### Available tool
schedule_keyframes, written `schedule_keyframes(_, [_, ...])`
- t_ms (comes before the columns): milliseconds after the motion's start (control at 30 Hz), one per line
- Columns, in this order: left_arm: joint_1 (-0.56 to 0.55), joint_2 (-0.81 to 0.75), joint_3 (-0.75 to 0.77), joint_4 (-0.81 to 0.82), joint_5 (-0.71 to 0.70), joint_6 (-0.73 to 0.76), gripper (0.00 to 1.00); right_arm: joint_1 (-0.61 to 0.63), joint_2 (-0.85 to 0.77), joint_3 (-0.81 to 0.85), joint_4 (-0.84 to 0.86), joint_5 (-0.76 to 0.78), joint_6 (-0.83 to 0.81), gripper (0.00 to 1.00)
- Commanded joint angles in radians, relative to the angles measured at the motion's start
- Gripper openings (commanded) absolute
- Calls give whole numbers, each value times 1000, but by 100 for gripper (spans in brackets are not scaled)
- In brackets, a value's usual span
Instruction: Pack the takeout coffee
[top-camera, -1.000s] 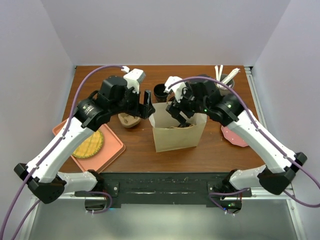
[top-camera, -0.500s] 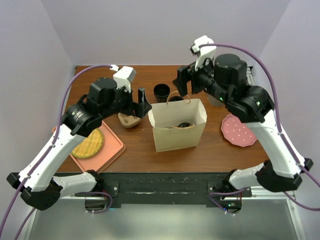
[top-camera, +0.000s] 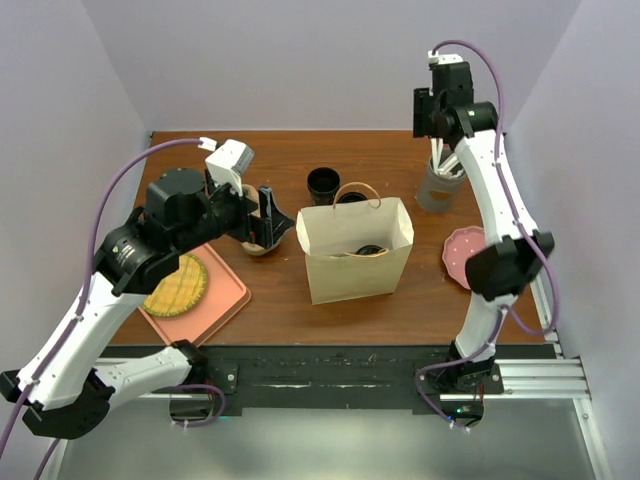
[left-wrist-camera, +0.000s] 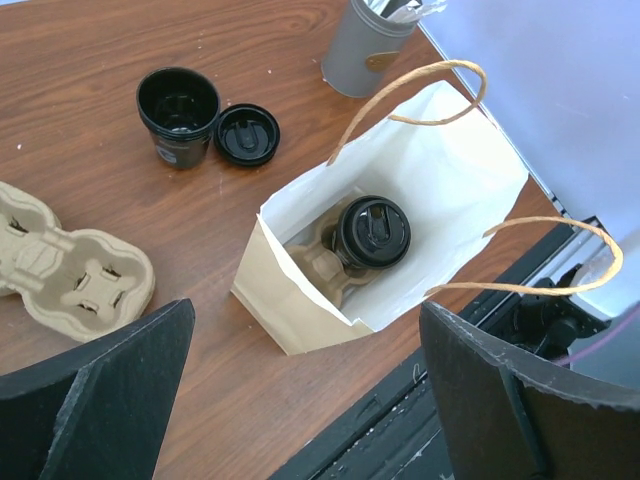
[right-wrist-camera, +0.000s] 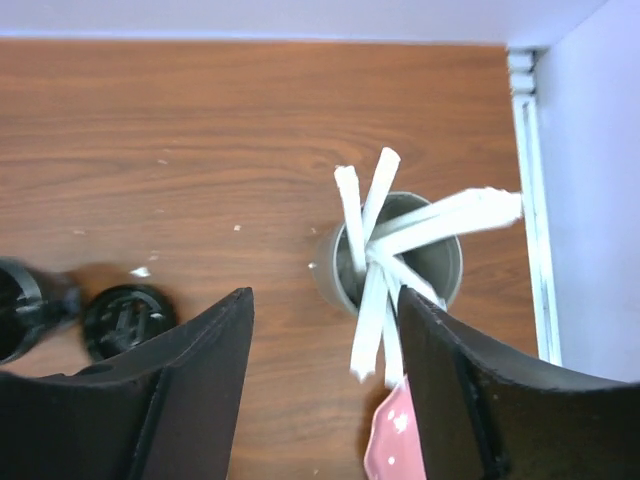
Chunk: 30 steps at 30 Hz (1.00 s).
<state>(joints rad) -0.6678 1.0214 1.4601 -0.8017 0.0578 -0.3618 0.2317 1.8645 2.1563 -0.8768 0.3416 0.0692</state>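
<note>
The takeout coffee (left-wrist-camera: 372, 232), a black cup with a black sip lid, stands inside the open brown paper bag (left-wrist-camera: 450, 180) in a cardboard carrier. From above only its lid shows (top-camera: 368, 249) in the bag (top-camera: 355, 270). My left gripper (top-camera: 268, 212) is open and empty, just left of the bag and above the table; in the left wrist view (left-wrist-camera: 305, 310) it looks down into the bag. My right gripper (top-camera: 428, 112) is open and empty, raised high at the back right, far from the bag; in the right wrist view (right-wrist-camera: 325, 295) it is over a grey cup.
A lidless black cup (top-camera: 322, 184) and a loose black lid (left-wrist-camera: 247, 133) lie behind the bag. A spare cardboard carrier (left-wrist-camera: 70, 270) lies left of it. A grey cup of white straws (right-wrist-camera: 400, 260), a pink plate (top-camera: 468, 258) and an orange tray (top-camera: 215, 300) stand around.
My right gripper has swung from above the bag to the back right, over the straw cup. My left gripper has barely moved and is still just left of the bag.
</note>
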Motion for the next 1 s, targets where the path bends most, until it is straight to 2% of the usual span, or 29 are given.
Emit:
schedule_keyframes(0, [5,-15,23,-20,30,20,99,-29,114,149,-68,-113,-60,61])
schedule_keyframes(200, [4,-21,26,-36,7,-17,99,-98,235,281,-111,-156,-112,57])
schedule_keyframes(367, [5,-9,2,-19,22,-61,99,-134,252,241,-77,-199,-118,56])
schedule_keyframes(567, [5,17,-11,18,46,-86,100,-143,295,272,-57,-268,-126,54])
schedule_keyframes(767, [5,51,-3,32,54,-91,100,-144,334,272,-44,-291,-129,52])
schedule_keyframes(967, [5,62,-1,25,30,-89,100,-144,308,180,35,-248,-152,49])
